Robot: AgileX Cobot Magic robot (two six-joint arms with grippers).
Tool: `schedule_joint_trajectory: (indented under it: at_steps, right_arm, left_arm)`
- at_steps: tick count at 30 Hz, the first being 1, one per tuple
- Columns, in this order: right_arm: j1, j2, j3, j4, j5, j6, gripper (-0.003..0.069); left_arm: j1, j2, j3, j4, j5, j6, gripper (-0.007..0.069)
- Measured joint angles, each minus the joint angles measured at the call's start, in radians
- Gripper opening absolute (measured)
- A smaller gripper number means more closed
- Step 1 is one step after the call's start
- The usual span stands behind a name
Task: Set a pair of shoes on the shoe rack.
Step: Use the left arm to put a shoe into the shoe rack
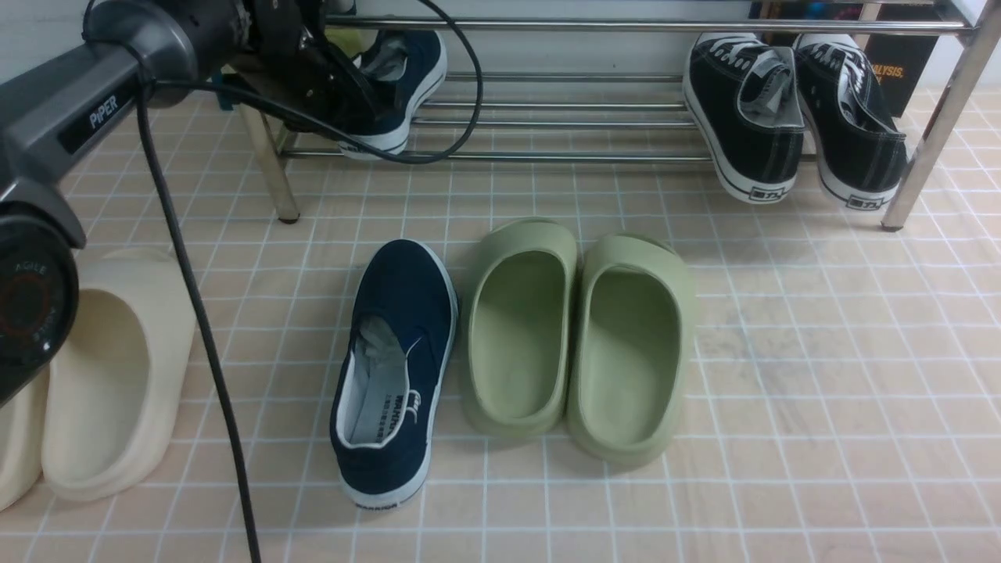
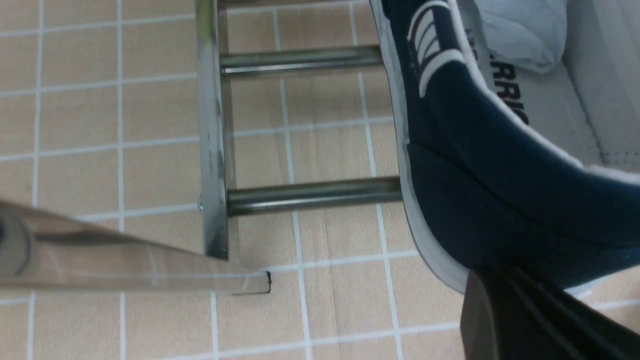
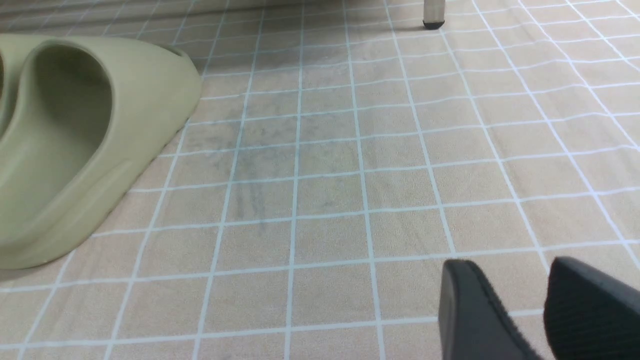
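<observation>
My left claw (image 1: 352, 94) is shut against the heel of the navy shoe (image 1: 421, 66), lengthwise across the shoe rack (image 1: 563, 155) bars' left end. My right claw (image 3: 510, 272) gapes empty.

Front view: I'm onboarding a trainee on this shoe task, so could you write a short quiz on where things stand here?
1. True or false: both navy shoes are on the rack.
2. Which pair lies right beside the navy shoe on the floor? A) black sneakers B) green slides C) cream slides
3. Which end effector touches the other navy shoe at the rack?
Key: 1. False; one is on the floor. 2. B. 3. The left end effector.
</observation>
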Motion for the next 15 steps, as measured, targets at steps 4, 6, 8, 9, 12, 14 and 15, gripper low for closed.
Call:
schedule_joint_trajectory:
  at_steps: [4,6,8,9,12,14,15]
  right_arm:
    - [0.000,0.000,0.000,0.000,0.000,0.000,0.0237]
    - [0.000,0.000,0.000,0.000,0.000,0.000,0.0237]
    - [0.000,0.000,0.000,0.000,0.000,0.000,0.0237]
    - [0.000,0.000,0.000,0.000,0.000,0.000,0.0237]
    - [0.000,0.000,0.000,0.000,0.000,0.000,0.0237]
    - [0.000,0.000,0.000,0.000,0.000,0.000,0.0237]
    - [0.000,0.000,0.000,0.000,0.000,0.000,0.0237]
  left_arm:
    - [0.000,0.001,0.000,0.003,-0.024,0.000,0.0015]
    - [0.000,0.001,0.000,0.003,-0.027,0.000,0.0017]
    - [0.000,0.001,0.000,0.003,-0.030,0.000,0.0020]
    - [0.000,0.001,0.000,0.003,-0.030,0.000,0.0020]
    - [0.000,0.001,0.000,0.003,-0.020,0.000,0.0022]
    - [0.000,0.001,0.000,0.004,0.008,0.000,0.0023]
    - [0.000,0.000,0.000,0.005,0.028,0.000,0.0023]
